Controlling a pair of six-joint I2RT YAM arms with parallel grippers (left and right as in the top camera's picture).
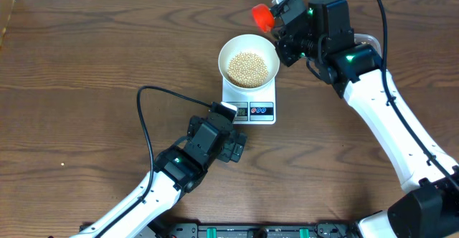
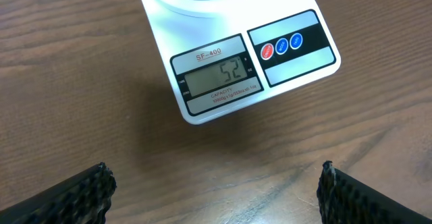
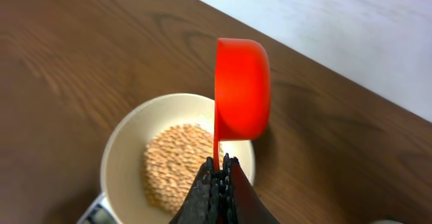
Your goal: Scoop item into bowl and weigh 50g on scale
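Observation:
The white bowl (image 1: 248, 62) stands on the white scale (image 1: 249, 102) and holds a heap of tan beans (image 1: 247, 69). In the left wrist view the scale (image 2: 236, 62) shows its grey display (image 2: 218, 75) reading 52, beside red and blue buttons. My right gripper (image 1: 281, 24) is shut on the handle of a red scoop (image 1: 262, 16), held on its side just past the bowl's far right rim. In the right wrist view the scoop (image 3: 241, 89) hangs over the bowl (image 3: 128, 150), gripper (image 3: 217, 162) pinching its handle. My left gripper (image 2: 216, 190) is open, low in front of the scale.
A black cable (image 1: 147, 123) loops across the wooden table (image 1: 79, 66) left of the left arm. A pale wall or surface (image 3: 351, 21) borders the table's far edge behind the bowl.

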